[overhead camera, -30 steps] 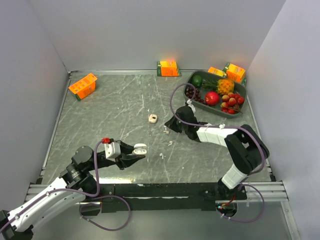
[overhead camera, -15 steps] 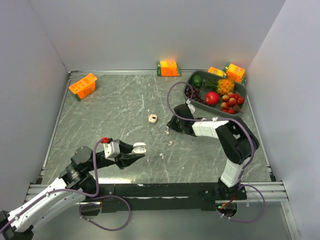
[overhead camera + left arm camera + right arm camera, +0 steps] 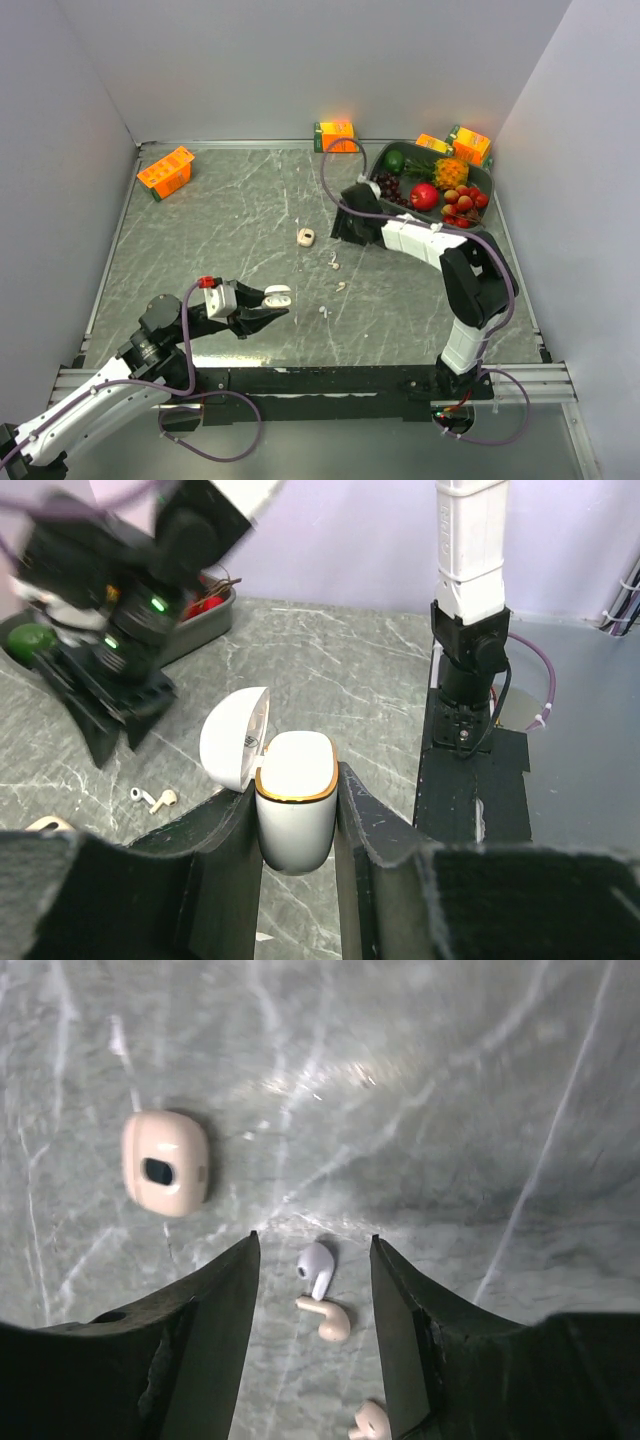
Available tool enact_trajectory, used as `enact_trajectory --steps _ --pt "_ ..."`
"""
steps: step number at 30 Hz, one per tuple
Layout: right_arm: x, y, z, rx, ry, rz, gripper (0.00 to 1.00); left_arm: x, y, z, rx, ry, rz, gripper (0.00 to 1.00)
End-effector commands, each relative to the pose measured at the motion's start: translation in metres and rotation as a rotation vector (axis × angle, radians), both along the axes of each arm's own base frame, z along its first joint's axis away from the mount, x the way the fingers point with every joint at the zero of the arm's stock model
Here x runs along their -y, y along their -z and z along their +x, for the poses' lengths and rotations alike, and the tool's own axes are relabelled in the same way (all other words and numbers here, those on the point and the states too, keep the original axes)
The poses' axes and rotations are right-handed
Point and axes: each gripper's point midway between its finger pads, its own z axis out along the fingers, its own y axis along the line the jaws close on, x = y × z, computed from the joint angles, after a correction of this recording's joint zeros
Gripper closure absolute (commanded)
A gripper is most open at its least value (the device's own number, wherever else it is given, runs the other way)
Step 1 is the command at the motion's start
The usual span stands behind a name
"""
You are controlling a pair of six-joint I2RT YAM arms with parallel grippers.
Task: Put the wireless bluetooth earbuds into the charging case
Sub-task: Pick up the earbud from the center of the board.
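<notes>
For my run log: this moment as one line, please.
left claw: shut on open white case | right claw: open, empty, near loose earbuds

At six o'clock in your right wrist view, one beige earbud [image 3: 368,1423] is clipped by the frame's edge.

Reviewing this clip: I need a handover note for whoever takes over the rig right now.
Left tool: shut on the white charging case, lid open.
Right tool: open, empty, above a white earbud and a beige earbud lying together on the table.
A third earbud and a fourth earbud lie loose nearby; a beige case sits apart.
Done: case open and held. Whether it holds any earbud cannot be told.
To do: pick up the loose earbuds and seat them in the case.
</notes>
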Motion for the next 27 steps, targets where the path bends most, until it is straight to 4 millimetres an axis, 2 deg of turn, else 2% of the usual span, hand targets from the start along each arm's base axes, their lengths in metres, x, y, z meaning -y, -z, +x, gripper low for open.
enact_trajectory --steps 1,3,7,11,19,27 --pt "0.001 -0.026 -0.001 0.052 -0.206 -0.239 0.44 -0.001 -0.012 0.0 0.027 -0.008 -0.032 0.99" --pt "0.001 -0.026 -0.007 0.037 -0.265 -0.29 0.44 -0.001 -0.011 0.0 0.025 -0.003 -0.03 0.99" --pt "-0.004 -0.005 -0.02 -0.033 -0.314 -0.338 0.44 0.001 -0.01 0.0 0.026 0.004 -0.028 0.99" --pt "-0.006 0.014 -0.029 -0.073 -0.291 -0.32 0.46 0.001 -0.011 -0.002 0.023 0.009 -0.029 0.99" --pt "-0.01 0.031 -0.026 -0.1 -0.262 -0.326 0.48 -0.001 -0.012 -0.003 0.027 0.006 -0.034 0.99" --pt "-0.014 0.038 -0.022 -0.109 -0.261 -0.328 0.48 -0.002 -0.012 -0.002 0.028 0.002 -0.034 0.99"
